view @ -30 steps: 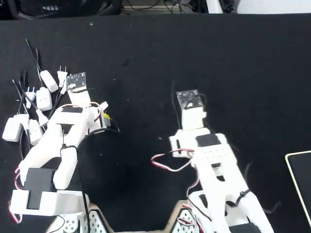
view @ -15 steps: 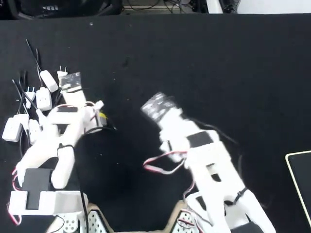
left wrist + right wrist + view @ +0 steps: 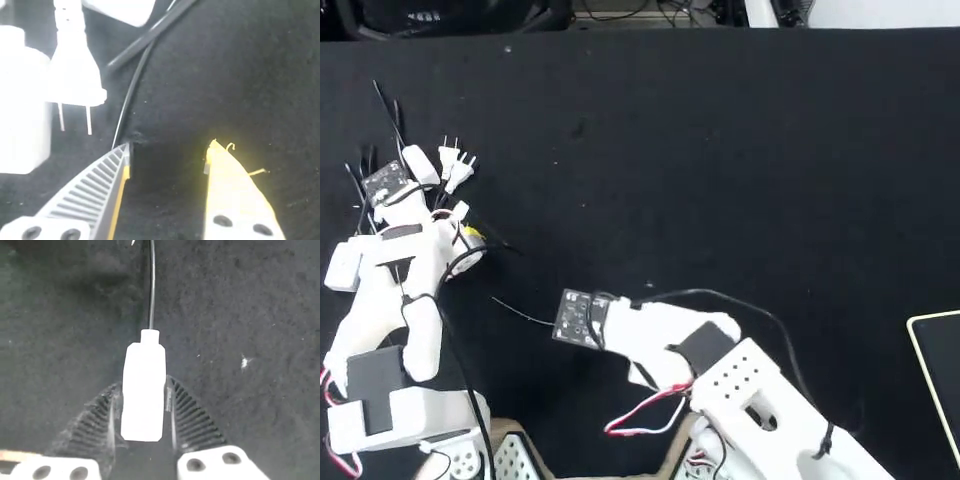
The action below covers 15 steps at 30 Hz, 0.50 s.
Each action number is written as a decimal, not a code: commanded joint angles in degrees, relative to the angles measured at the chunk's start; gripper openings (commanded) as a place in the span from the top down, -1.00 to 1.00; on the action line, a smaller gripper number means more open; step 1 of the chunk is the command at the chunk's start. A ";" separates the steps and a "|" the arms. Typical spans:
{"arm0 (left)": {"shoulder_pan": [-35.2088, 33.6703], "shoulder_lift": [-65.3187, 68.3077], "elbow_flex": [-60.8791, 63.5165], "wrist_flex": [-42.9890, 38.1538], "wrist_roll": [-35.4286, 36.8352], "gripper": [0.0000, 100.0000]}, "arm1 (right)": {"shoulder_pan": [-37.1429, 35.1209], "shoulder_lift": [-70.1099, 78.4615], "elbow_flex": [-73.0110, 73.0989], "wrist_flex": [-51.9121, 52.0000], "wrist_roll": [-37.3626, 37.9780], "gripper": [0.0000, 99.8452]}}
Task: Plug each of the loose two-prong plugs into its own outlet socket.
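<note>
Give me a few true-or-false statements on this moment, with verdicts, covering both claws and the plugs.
1. The right claw is shut on a white corded block. True.
2. The left claw grips a two-prong plug. False: its fingers are open with nothing between them, and the plug lies just beyond the tips.
3. That plug's prongs are bare, in no socket. True.
4. Both claws are at the pile of white plugs. False: the right claw is nearer the table's middle, well apart from the pile.
</note>
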<state>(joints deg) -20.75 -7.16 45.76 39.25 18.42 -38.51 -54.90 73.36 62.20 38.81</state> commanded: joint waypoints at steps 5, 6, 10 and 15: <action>-0.48 -2.11 -2.77 -0.44 1.05 0.52 | 7.30 6.73 -3.12 -7.56 -3.25 0.61; -0.48 -2.11 -2.77 -0.44 1.05 0.52 | 8.97 7.34 -4.00 -8.00 -4.04 0.54; -0.48 -2.11 -2.77 -0.44 1.05 0.52 | 15.21 8.31 -7.87 -8.18 -4.75 0.40; -0.48 -2.11 -2.68 -0.62 1.05 0.52 | 22.59 8.22 -10.68 -7.21 -6.33 0.40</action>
<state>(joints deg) -20.75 -7.16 45.76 39.25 18.95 -21.98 -46.73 66.95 55.25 34.68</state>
